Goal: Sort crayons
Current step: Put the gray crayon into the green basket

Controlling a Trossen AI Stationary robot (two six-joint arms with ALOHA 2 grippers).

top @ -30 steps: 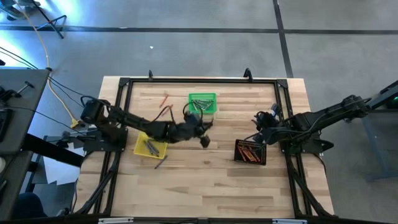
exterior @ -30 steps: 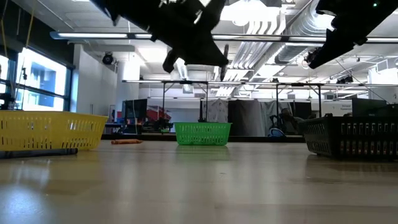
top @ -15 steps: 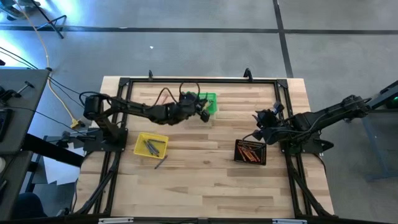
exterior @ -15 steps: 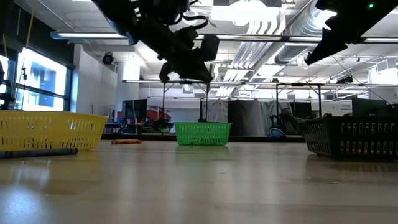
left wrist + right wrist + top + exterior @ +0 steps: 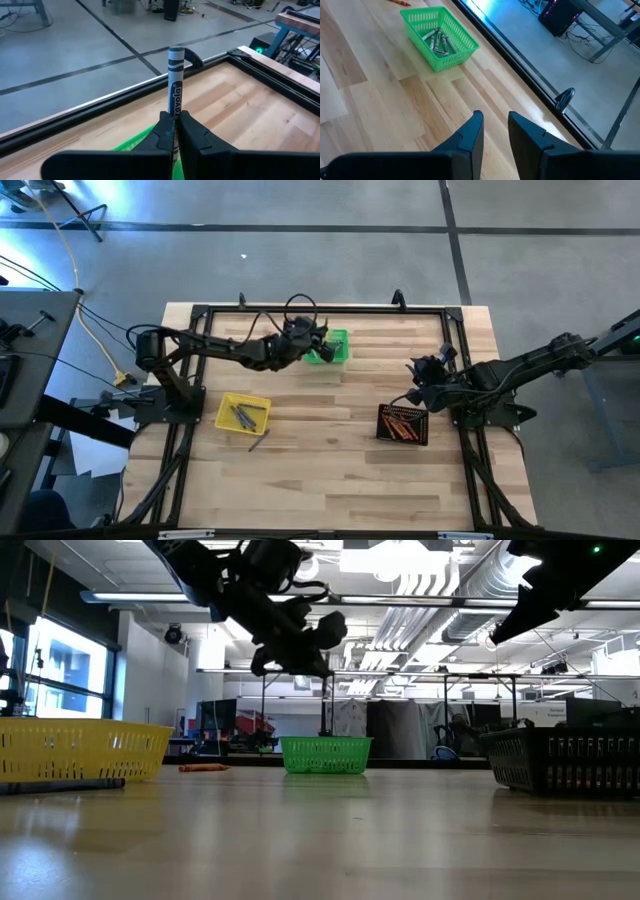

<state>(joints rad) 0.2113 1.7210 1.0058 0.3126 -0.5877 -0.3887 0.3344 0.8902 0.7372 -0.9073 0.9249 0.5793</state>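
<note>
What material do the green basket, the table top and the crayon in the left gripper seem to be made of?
Green basket: probably moulded plastic, with uniform bright colour and an open mesh wall.
Table top: wood, apparently joined strips with a smooth pale finish; grain lines show.
Crayon, held by the shut left gripper: likely wax in a grey paper wrapper with printed lettering and dark bands.

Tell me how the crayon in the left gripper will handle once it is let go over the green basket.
The crayon stands straight above the shut left gripper, so it is probably stiff. It looks round and paper-wrapped, so it may roll if it lands on bare wood. Dropped into the green basket, the mesh walls would likely stop it beside the crayons already lying there.
</note>
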